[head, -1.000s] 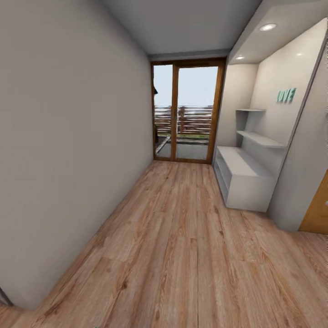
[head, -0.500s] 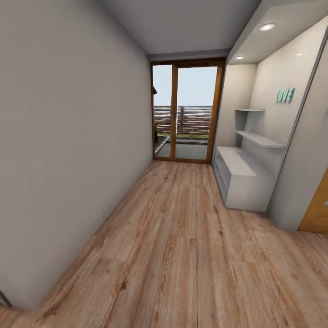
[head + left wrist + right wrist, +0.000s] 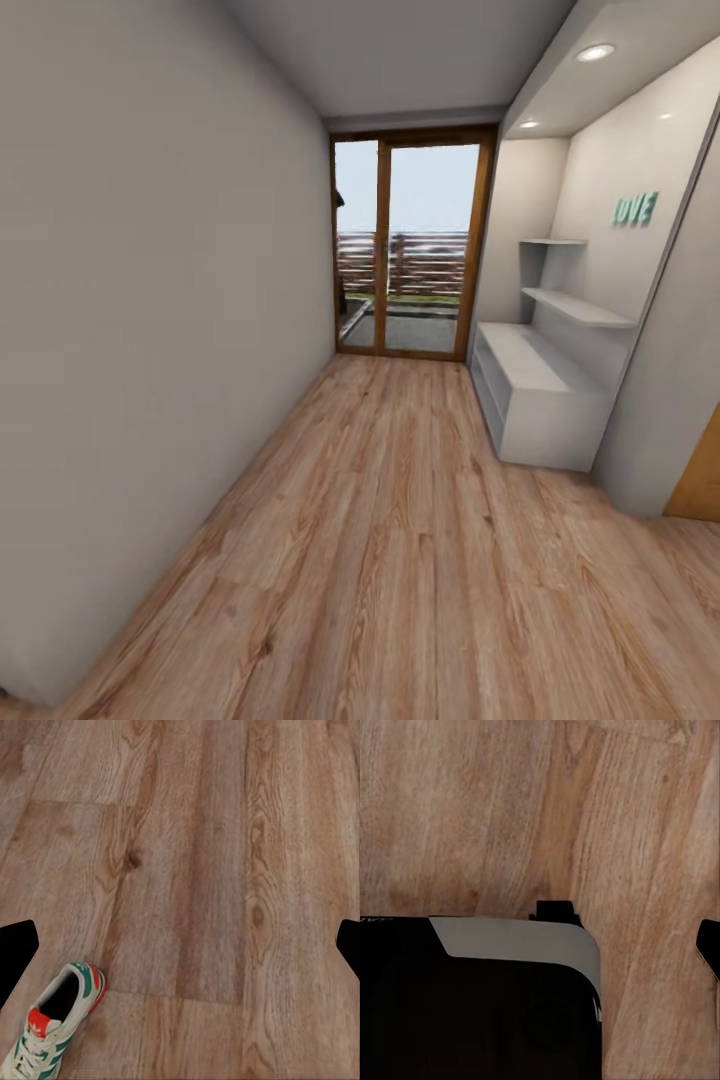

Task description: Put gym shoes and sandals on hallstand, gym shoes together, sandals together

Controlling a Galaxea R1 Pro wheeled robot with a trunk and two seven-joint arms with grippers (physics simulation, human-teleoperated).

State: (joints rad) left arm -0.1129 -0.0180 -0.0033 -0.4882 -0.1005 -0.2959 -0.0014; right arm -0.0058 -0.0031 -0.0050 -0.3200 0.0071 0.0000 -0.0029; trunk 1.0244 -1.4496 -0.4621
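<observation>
One gym shoe (image 3: 52,1020), white with green stripes and a red-orange tongue patch, lies on the corridor floor (image 3: 195,855) in the left wrist view. My left gripper (image 3: 180,952) hangs above the planks, open and empty, its dark fingertips (image 3: 16,949) wide apart, and the shoe lies off to one side of it. The hallstand (image 3: 530,365), pale grey-white with a low bench, stands along the right wall in the head view, its bench bare. My right gripper (image 3: 540,945) is open, with one fingertip (image 3: 709,945) at the picture's edge. The sandals are out of view.
A glass door with a wooden frame (image 3: 410,250) closes the corridor's far end. A plain grey wall (image 3: 150,350) runs along the left. Floating shelves (image 3: 575,305) sit above the bench, and a wooden door (image 3: 700,480) shows at the right edge. My dark base (image 3: 472,1005) shows in the right wrist view.
The head view has shifted a little: the wooden door at the right edge shows less and the dark corner at lower left is gone. Nothing in the corridor has moved.
</observation>
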